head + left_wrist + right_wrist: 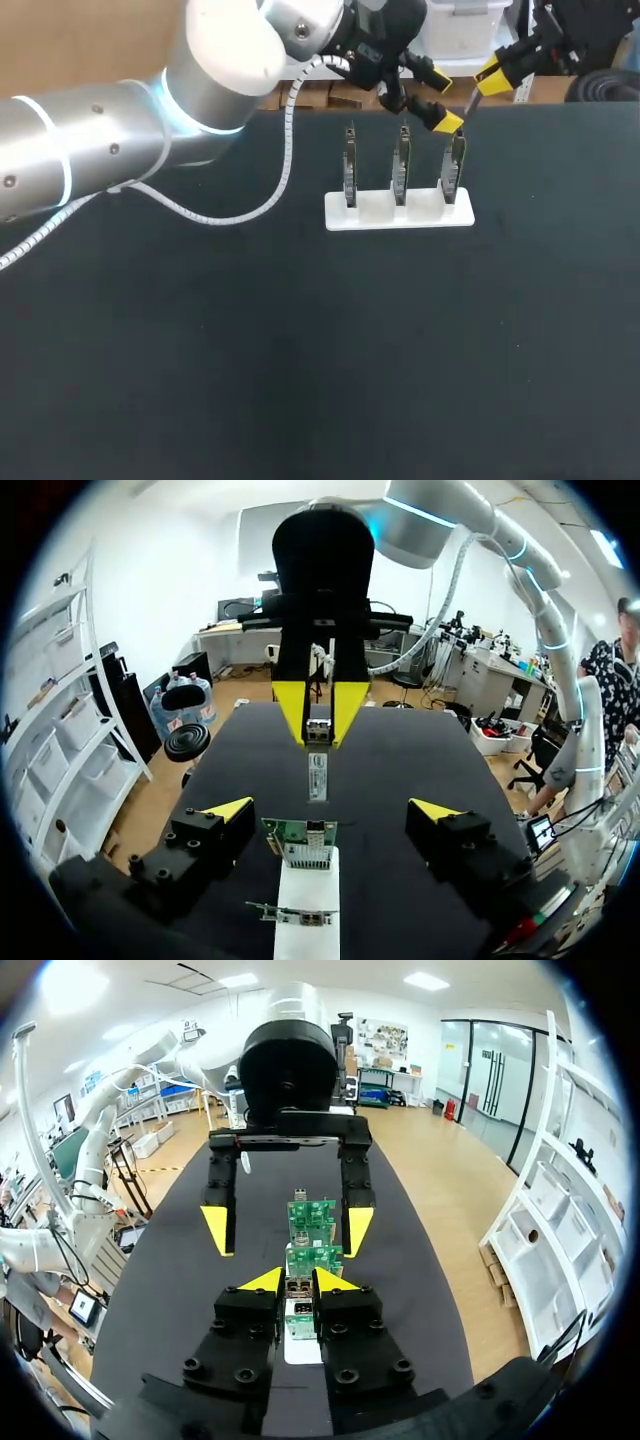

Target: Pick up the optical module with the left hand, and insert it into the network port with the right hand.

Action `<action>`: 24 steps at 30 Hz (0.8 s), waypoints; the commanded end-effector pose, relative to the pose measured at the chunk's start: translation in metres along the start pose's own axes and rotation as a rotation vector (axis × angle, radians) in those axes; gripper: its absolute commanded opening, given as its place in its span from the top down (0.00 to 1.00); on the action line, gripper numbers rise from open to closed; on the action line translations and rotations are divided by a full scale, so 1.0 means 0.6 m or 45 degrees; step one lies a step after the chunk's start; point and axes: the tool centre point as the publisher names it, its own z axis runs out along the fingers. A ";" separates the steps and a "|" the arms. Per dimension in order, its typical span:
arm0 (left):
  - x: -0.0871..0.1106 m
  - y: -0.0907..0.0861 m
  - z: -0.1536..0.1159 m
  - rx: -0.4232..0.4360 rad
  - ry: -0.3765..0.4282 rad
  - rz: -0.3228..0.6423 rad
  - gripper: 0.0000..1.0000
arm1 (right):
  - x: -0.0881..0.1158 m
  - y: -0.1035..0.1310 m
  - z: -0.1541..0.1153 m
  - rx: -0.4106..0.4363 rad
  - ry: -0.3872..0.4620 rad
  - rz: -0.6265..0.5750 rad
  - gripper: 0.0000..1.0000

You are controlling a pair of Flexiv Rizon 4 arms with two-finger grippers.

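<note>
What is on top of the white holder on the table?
Three upright circuit boards stand in the white holder, side by side. Their lower edges are hidden inside it, and a yellow finger of the left gripper covers the top of the rightmost board.

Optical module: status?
Left gripper open, straddling the end board. Right gripper shut on optical module, held off the board, not yet inserted. Nothing seen between.
</note>
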 end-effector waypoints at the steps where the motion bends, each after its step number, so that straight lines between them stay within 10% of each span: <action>1: 0.005 0.000 0.000 -0.008 0.009 -0.011 0.00 | 0.000 0.001 0.000 -0.004 0.003 0.002 1.00; 24: 0.020 -0.002 0.012 0.006 0.041 -0.018 0.00 | -0.001 -0.004 0.001 -0.016 0.013 0.004 1.00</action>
